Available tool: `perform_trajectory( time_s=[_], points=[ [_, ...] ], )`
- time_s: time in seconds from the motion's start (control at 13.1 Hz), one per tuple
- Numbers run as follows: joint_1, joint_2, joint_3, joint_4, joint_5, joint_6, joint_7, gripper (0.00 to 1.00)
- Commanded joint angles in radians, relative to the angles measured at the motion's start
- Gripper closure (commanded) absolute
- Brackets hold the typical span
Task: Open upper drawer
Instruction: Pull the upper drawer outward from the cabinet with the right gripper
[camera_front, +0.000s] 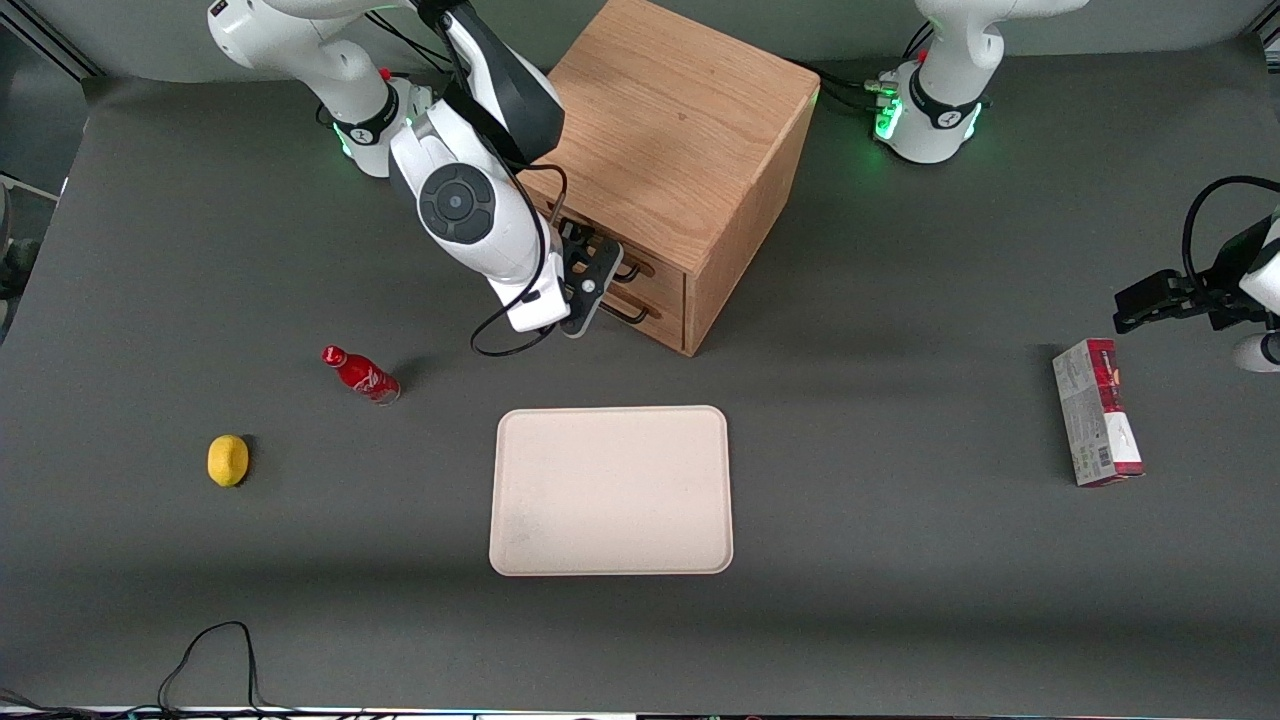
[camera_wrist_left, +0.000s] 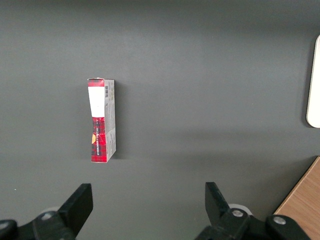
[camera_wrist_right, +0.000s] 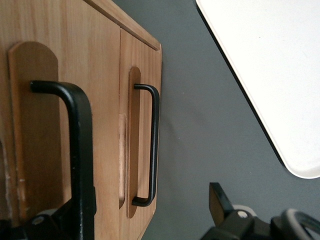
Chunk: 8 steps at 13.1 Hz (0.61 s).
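Approach step: the hand, fingers spread and grasping nothing, is at the closed upper drawer of the cabinet; next, clamp its black handle and pull.

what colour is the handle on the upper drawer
Black, a wire handle on the oak upper drawer, clearest in the right wrist view, with the claw at it.

Upper drawer front mostly hidden by the gripper.
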Motion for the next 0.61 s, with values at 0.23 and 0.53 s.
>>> perform_trajectory(
  time_s=[0.23,0.53],
  points=[
    [-0.001,0.025,-0.026,0.002,-0.026,0.067,-0.026,0.00],
    [-0.001,0.021,-0.045,0.005,-0.030,0.067,-0.026,0.00]
  ],
)
